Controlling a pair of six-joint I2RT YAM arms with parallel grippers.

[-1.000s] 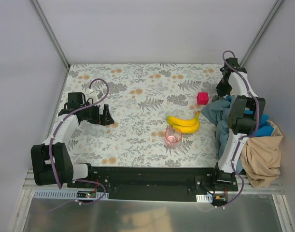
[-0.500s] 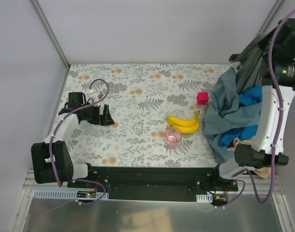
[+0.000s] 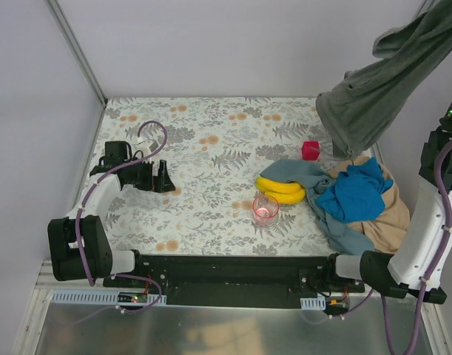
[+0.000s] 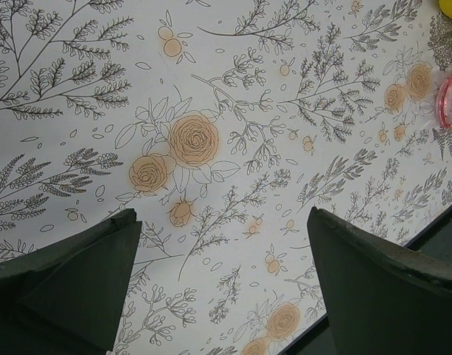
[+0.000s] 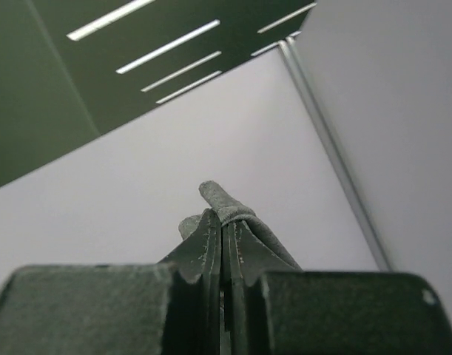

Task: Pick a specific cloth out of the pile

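Note:
The cloth (image 3: 373,96), a large dark grey-green garment, hangs in the air at the top right of the top view, lifted off the pile (image 3: 355,196). In the right wrist view my right gripper (image 5: 223,222) is shut on a fold of the cloth (image 5: 220,196), pointing up at the wall and ceiling. The pile lies flat on the table's right side, with bright blue on top, tan beneath and slate blue-grey spread to the left. My left gripper (image 3: 160,177) rests open over the left of the table, with only the floral cover between its fingers (image 4: 78,274).
A banana bunch (image 3: 279,190) lies beside the pile, its far end under the slate blue-grey cloth (image 3: 303,172). A pink cup (image 3: 265,208) stands just in front of it. A red cube (image 3: 310,150) sits behind. The right arm's white link (image 3: 425,229) rises at the right edge.
My right arm has swung up high and pulled the grey-green cloth out of the pile. The other cloths dropped back and spread out, the slate one onto the bananas. The left arm stayed still.

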